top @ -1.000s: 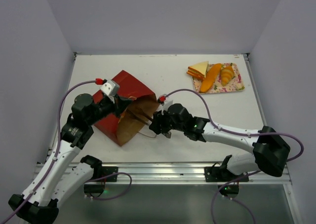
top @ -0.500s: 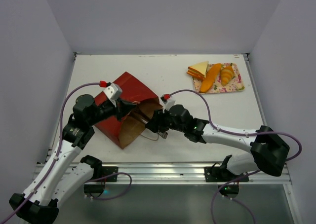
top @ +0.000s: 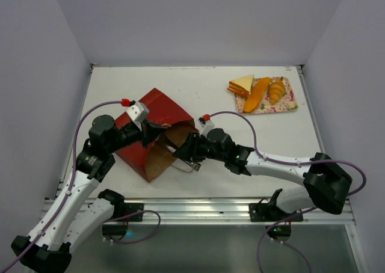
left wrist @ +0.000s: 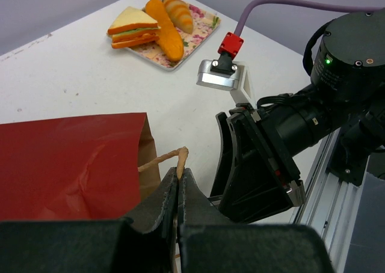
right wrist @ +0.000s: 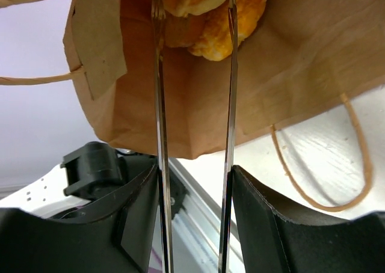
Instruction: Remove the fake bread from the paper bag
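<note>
Two left gripper (left wrist: 178, 175) fingers pinched the handle (left wrist: 161, 159) of the paper bag (left wrist: 66, 159); right gripper (right wrist: 194, 20) fingers, parted at its mouth, needed to straddle the fake bread (right wrist: 231, 14) before closing

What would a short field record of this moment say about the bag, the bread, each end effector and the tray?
paper bag: on its side on the table, mouth facing the right arm
left end effector: shut on the tan handle
right end effector: open, fingers reaching into the bag mouth
bread: orange-yellow pieces deep inside the bag, not gripped
tray: far right of the table, holding a sandwich, long loaf and croissant
</note>
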Motion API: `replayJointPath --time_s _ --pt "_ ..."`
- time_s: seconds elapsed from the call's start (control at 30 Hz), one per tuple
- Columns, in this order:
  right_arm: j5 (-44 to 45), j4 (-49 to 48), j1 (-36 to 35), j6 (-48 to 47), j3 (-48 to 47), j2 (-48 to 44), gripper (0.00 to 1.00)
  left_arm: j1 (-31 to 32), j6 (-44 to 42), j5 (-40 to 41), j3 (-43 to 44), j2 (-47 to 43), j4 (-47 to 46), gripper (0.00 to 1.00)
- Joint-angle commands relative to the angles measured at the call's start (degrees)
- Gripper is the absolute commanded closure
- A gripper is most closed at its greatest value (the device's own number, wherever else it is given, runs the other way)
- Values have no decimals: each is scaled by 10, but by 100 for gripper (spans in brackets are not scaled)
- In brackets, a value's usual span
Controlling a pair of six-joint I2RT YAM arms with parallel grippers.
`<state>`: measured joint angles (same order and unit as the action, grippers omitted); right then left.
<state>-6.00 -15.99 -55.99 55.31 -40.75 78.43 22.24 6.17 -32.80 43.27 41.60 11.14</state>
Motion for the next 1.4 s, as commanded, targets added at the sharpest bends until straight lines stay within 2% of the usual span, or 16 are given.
replayJointPath --time_s 0.0,1.37 --pt "-19 -50 -3 40 1 11 46 -3 -10 -13 2 -4 -31 100" --pt "-53 -73 28 37 -86 135 47 -3 -10 -14 -1 -13 -31 100"
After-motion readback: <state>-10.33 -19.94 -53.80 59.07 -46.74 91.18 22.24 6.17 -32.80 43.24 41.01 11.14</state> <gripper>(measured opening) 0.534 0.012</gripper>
